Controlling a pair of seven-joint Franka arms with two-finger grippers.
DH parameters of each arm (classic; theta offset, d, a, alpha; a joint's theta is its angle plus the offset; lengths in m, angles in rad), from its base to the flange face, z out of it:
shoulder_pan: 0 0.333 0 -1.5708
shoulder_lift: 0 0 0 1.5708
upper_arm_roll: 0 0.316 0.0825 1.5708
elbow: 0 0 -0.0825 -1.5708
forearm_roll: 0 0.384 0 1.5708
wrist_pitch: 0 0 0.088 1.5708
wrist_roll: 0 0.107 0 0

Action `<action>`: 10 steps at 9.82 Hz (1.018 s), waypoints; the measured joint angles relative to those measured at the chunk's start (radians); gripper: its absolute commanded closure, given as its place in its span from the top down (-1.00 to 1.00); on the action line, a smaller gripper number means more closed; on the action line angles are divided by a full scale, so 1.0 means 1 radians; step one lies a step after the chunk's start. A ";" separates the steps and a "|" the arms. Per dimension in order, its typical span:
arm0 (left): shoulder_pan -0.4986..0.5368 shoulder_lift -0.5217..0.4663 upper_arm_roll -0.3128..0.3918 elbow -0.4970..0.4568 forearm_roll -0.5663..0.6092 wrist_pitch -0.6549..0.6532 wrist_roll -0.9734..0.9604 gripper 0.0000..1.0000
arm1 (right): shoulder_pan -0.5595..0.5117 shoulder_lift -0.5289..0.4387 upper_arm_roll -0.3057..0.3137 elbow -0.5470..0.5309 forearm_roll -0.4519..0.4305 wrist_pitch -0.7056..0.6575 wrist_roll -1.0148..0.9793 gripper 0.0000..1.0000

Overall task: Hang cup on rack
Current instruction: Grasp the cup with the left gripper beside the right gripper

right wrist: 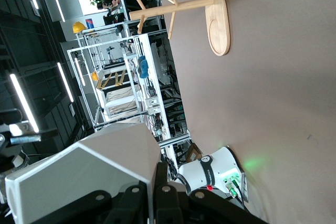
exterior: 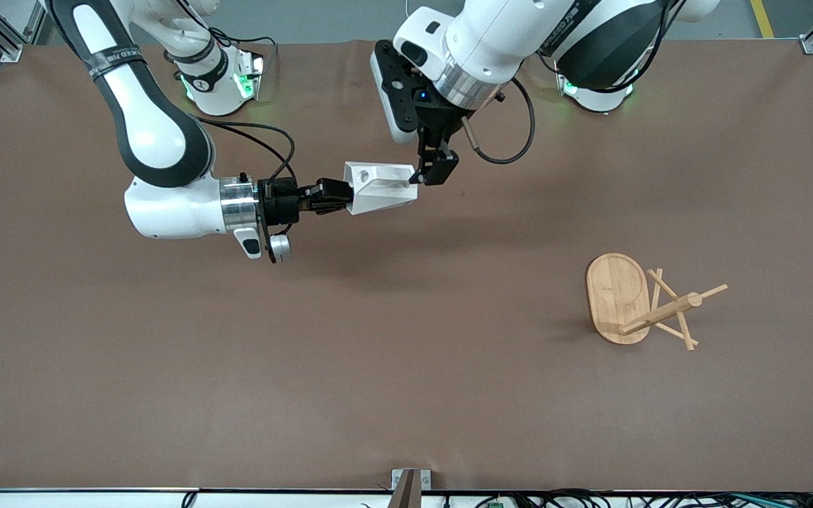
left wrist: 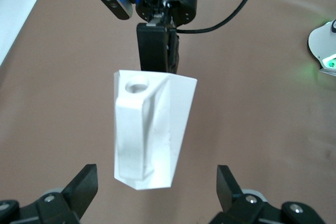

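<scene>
- Now mid-handover above the table (exterior: 406, 395): right gripper (exterior: 341, 196) clenched on the cup (exterior: 378, 188), held sideways in the air.
- Left gripper (exterior: 429, 173) spread wide at the cup's free end, gripping nothing.
- Best closed squarely across the faceted walls before any release, handle hole kept free.
- White, angular, hexagonal-rimmed; blocky pierced handle.
- Rack (exterior: 643, 300) well apart, toward the left arm's end.

Cup (right wrist: 89, 174): cut off by the right wrist view's edge; handle hidden there.
Right gripper (right wrist: 157, 195): fingertips hidden against the cup.
Left gripper (left wrist: 155, 192): finger bases cut off by the left wrist view's edge.
Rack (exterior: 636, 300): pegs overlap; count unclear.
</scene>
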 measured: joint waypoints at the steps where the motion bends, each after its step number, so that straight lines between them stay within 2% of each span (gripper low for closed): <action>1: 0.000 0.015 0.000 0.005 0.000 0.011 0.006 1.00 | 0.000 0.000 0.000 0.000 0.000 0.000 -0.001 -0.97; 10: 0.002 0.059 0.001 0.009 0.000 -0.025 0.138 1.00 | 0.001 0.000 0.003 0.000 0.000 0.000 -0.004 -0.96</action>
